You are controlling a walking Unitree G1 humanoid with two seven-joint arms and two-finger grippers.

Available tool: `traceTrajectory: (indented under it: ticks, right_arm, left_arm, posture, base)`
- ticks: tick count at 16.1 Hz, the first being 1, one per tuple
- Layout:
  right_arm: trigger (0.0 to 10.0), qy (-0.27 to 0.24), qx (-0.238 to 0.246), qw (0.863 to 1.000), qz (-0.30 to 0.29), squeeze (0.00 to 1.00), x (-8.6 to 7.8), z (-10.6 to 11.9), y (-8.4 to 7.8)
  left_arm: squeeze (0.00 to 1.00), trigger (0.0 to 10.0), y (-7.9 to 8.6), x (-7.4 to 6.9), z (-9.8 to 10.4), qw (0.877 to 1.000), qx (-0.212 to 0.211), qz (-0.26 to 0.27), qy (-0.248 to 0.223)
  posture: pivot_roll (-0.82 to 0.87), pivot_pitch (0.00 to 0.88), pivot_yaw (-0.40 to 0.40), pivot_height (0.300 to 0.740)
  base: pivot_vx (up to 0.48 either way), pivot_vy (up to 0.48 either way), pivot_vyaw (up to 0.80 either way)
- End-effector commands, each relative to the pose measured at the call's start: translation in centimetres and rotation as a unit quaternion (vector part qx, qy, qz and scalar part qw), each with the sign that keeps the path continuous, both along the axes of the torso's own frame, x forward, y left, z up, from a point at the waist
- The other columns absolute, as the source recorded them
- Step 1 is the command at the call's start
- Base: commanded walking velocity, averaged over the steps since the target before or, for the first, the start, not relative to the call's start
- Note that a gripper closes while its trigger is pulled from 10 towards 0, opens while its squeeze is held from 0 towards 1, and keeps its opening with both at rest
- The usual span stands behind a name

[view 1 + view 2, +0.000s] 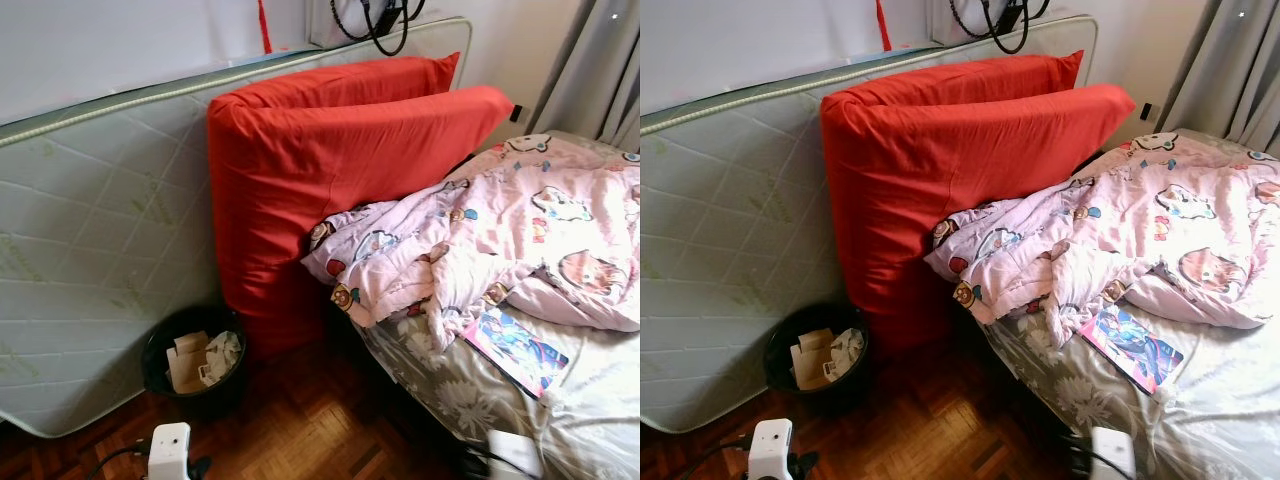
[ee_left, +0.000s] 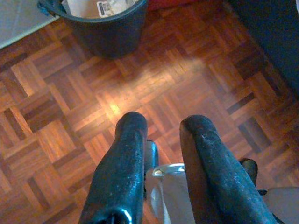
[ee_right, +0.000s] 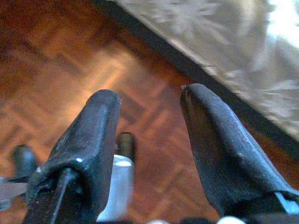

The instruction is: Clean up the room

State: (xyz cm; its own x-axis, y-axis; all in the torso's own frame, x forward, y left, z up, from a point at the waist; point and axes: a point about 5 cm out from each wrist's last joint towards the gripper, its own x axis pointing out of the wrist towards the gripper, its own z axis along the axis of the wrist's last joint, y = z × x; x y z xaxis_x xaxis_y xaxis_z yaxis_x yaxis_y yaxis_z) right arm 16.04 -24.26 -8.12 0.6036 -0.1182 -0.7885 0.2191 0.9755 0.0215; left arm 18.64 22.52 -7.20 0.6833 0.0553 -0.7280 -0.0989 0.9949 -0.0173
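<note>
Both claws hang low over the parquet floor point(image 2: 70, 93); left gripper point(image 2: 161, 126) and right gripper point(image 3: 149, 100) have rubbery black fingers parted, holding nothing; a round black bin point(image 1: 195, 362) of crumpled paper stands beside the quilted mattress point(image 1: 90, 230); a glossy booklet point(image 1: 515, 350) lies near the bed's point(image 1: 600, 420) front edge, below the rumpled pink duvet point(image 1: 500, 240).

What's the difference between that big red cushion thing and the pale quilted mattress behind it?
The red fabric-covered folded mattress is plain bright red, while the pale grey-green quilted mattress has a stitched diamond pattern with leaf prints. The red one is doubled over, showing two thick layers; the pale one is a single flat slab. The red one stands in front, next to the bed; the pale one stands behind it. Both stand on edge on the parquet floor.
</note>
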Motion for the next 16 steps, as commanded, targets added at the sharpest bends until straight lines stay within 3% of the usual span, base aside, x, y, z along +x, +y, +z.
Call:
traceTrajectory:
  ticks: [1,3,6,11,16]
  right_arm:
    - [10.0,-0.002,0.004,1.000,-0.007,0.00,0.0,0.1,-0.4]
    - [10.0,-0.007,0.003,1.000,-0.015,0.00,0.1,0.3,-0.9]
    - [10.0,-0.006,0.014,1.000,-0.015,0.00,0.1,0.0,0.3]
    - [10.0,-0.005,0.019,1.000,-0.022,0.00,-0.1,-0.1,0.3]
    - [10.0,-0.002,0.022,0.999,-0.023,0.00,-0.4,-0.2,0.2]
  left_arm:
    - [0.00,10.0,-0.6,0.4,0.0,1.000,-0.002,-0.005,0.002]
    - [0.00,10.0,-1.4,0.6,-0.1,1.000,-0.002,-0.015,0.004]
    - [0.00,10.0,-3.2,1.0,-0.2,1.000,-0.005,-0.026,0.002]
    - [0.00,10.0,-5.4,2.2,0.2,0.999,-0.013,-0.035,-0.011]
    - [0.00,10.0,-4.6,1.9,0.1,0.999,-0.011,-0.030,-0.010]
  posture:
    - [0.01,0.000,-0.023,0.740]
    - [0.00,0.000,-0.015,0.740]
    - [-0.01,0.000,-0.010,0.740]
    - [-0.01,0.000,-0.012,0.740]
    - [-0.01,0.000,-0.014,0.740]
  base:
    - [0.000,0.000,0.00]
    - [0.000,0.000,0.00]
    - [0.000,0.000,0.00]
    - [0.000,0.000,0.00]
    - [0.000,0.000,0.00]
